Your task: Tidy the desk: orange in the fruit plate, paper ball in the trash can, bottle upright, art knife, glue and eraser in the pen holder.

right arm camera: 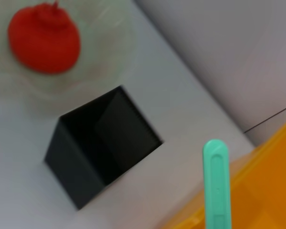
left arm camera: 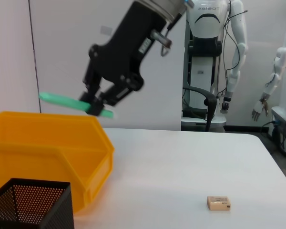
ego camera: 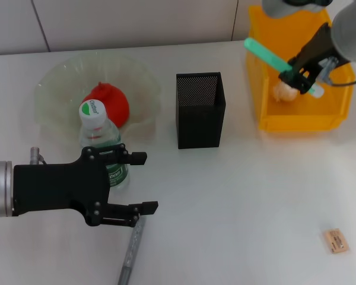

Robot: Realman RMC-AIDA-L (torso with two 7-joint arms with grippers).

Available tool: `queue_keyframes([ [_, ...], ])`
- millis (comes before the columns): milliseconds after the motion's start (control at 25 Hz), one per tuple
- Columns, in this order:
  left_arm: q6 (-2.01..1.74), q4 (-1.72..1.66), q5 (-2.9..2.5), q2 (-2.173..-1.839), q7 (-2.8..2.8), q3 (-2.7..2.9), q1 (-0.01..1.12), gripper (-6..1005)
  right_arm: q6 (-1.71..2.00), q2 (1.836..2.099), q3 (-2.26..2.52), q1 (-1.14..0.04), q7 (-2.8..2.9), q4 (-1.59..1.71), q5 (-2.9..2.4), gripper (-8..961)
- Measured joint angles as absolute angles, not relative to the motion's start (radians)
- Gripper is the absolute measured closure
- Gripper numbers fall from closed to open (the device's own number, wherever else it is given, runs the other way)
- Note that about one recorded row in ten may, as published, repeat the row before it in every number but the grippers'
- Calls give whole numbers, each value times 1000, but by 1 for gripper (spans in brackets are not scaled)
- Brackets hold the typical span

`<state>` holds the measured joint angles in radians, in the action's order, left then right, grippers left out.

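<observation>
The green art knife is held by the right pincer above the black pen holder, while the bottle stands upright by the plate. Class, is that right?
Not quite. The right pincer does hold the green art knife, but above the yellow trash can, not the black pen holder, as the head view shows. The bottle does stand upright by the plate.

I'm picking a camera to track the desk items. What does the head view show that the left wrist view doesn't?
Head view only: the plate holding a red fruit, the upright bottle, the left claw, a grey pen-like tool and the paper ball.
Left wrist view only: humanoid robots behind the table.
Both: right claw holding the green knife, bin, pen holder, eraser.
</observation>
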<state>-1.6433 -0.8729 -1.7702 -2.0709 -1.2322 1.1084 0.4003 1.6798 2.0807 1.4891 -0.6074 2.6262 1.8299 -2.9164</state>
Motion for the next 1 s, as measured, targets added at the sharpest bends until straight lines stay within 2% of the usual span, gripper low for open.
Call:
queue_keyframes([
  [240, -1643, -873, -1769, -2071, -1232, 1113, 404, 136, 1595, 2079, 1411, -598, 2524, 1844, -2920, 781],
  [560, -1637, -848, -1769, -2072, -1230, 1114, 414, 136, 1327, 2086, 1381, -519, 2374, 1851, -2916, 781],
  [1000, -1640, -834, -1743, -2074, -1217, 1117, 418, 136, 1042, 2085, 1413, -486, 2086, 1713, -2915, 780],
])
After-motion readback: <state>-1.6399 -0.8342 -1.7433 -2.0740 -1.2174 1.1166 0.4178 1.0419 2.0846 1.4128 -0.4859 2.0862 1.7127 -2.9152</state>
